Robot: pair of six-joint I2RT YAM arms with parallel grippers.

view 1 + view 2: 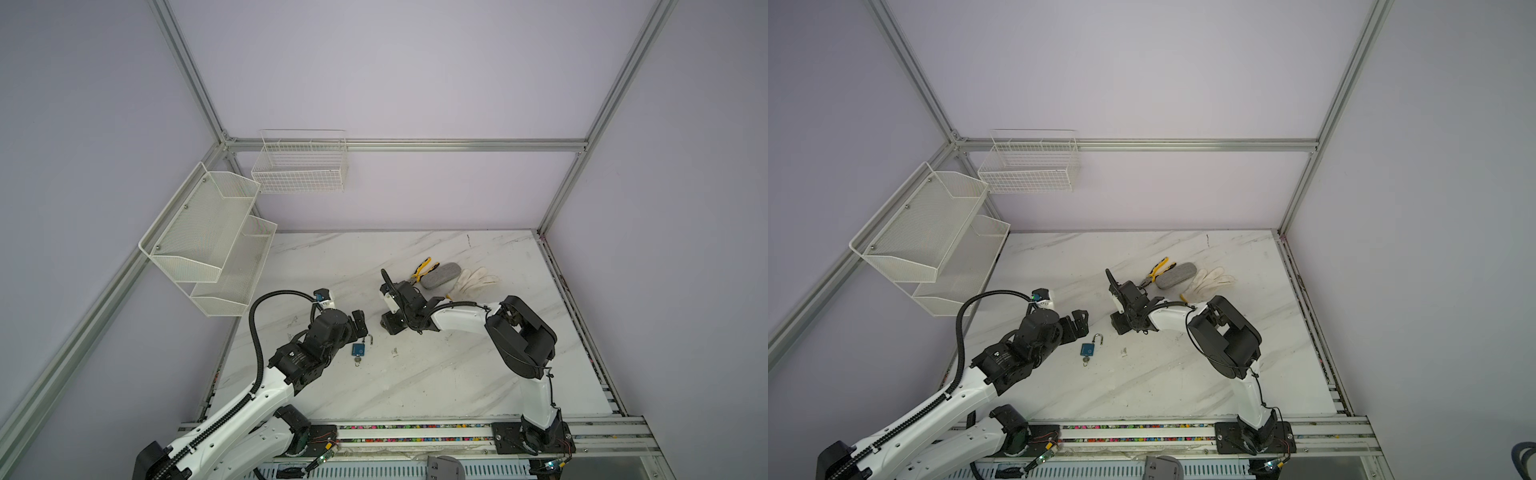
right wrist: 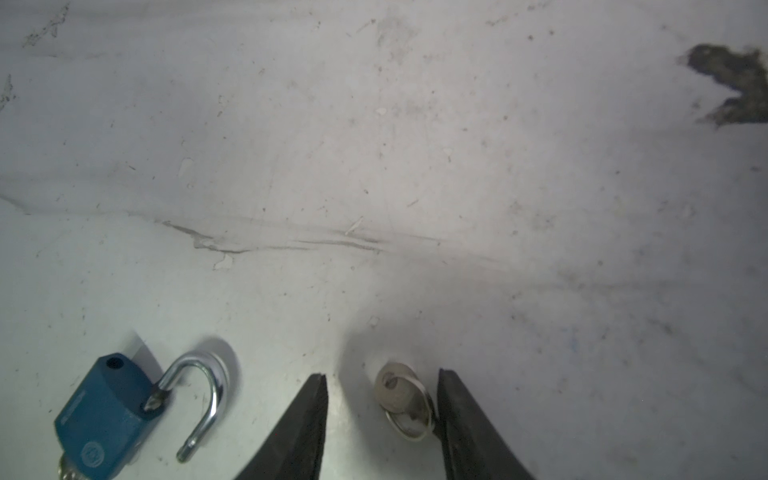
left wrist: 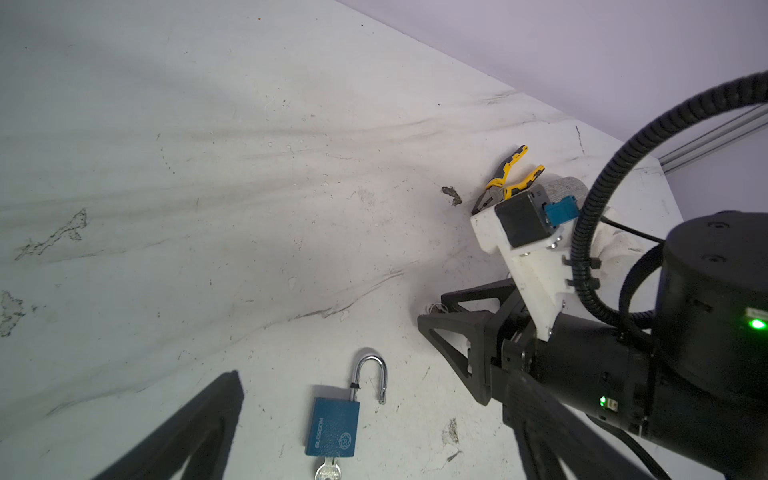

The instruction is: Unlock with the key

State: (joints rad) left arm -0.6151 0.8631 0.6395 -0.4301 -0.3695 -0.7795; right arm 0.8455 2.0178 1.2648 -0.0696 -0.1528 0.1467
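Your left gripper [image 1: 358,323] hangs with its jaws spread wide, close to the blue padlock [image 1: 358,350] and not touching it. The padlock lies flat on the marble table [image 1: 457,374], its shackle [image 3: 372,374] swung open and a key [image 3: 328,471] seated in its base. To the right, your right gripper [image 2: 381,374] points down at the table. Its jaws are half-spread astride a second key on a ring [image 2: 401,401]. One finger [image 2: 457,415] touches the ring and the other stands clear, so nothing is gripped. Farther right, behind that arm, lie yellow-handled pliers [image 1: 423,270], a grey oblong pad [image 1: 440,275] and white work gloves [image 1: 476,279].
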